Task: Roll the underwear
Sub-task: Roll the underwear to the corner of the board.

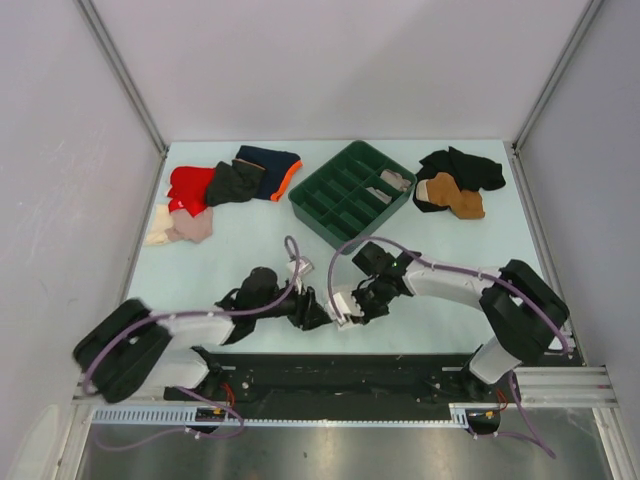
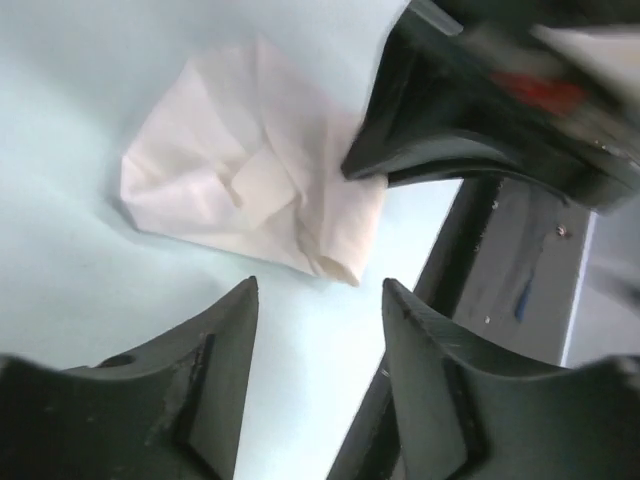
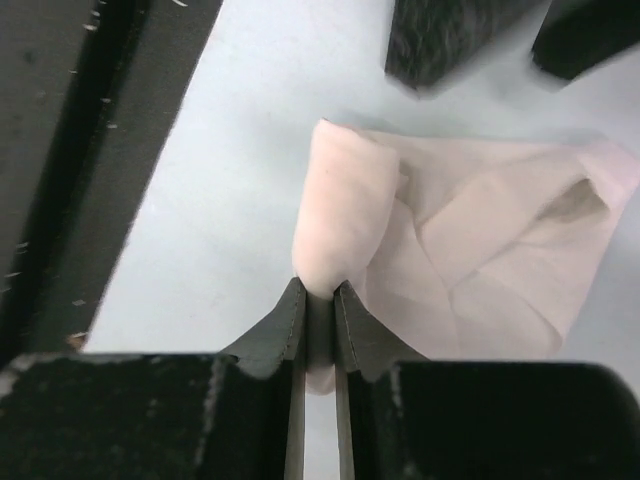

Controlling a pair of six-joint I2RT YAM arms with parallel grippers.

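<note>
The underwear (image 1: 345,299) is a small white cloth lying crumpled on the pale table near its front edge, between my two grippers. In the right wrist view its near edge is rolled into a tube (image 3: 345,215), and my right gripper (image 3: 319,290) is shut on the end of that roll. The rest of the underwear (image 3: 480,260) spreads flat beyond it. My left gripper (image 2: 320,285) is open and empty, just short of the underwear (image 2: 240,190) and not touching it. In the top view the left gripper (image 1: 325,312) and right gripper (image 1: 357,303) almost meet.
A green compartment tray (image 1: 312,225) stands behind the grippers with pale cloths (image 1: 395,180) in two cells. Red (image 1: 188,187), dark (image 1: 232,182), navy (image 1: 270,165) and pink-beige (image 1: 180,225) garments lie back left. Black and tan-brown garments (image 1: 455,190) lie back right. The black front rail (image 2: 520,280) is close.
</note>
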